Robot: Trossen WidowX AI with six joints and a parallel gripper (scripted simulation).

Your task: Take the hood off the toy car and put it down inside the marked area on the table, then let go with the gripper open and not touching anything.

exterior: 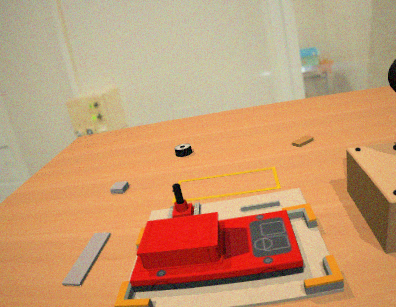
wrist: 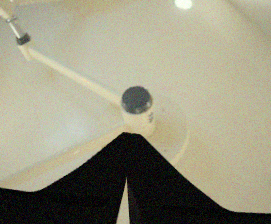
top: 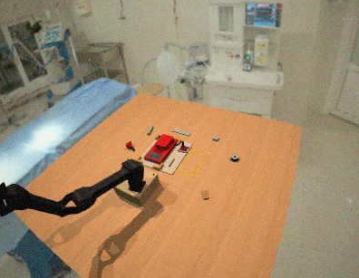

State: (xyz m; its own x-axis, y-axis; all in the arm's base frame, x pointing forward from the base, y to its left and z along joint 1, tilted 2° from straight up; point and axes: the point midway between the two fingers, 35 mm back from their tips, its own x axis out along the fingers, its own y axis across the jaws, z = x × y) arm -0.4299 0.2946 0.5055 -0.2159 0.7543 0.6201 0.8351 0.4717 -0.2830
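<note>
One red toy car (top: 162,150) (exterior: 218,249), boxy and smooth with a grey line-marked panel, sits among four orange-and-grey corner brackets; I can't pick its hood out from the body. One thin yellow outline (top: 193,176) (exterior: 228,174) lies beside it, and the black gripper (wrist: 130,142) is closed.

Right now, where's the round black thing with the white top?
In the top view, the round black-and-white disc is right of the yellow rectangular outline, below and right of the small grey block.
</note>
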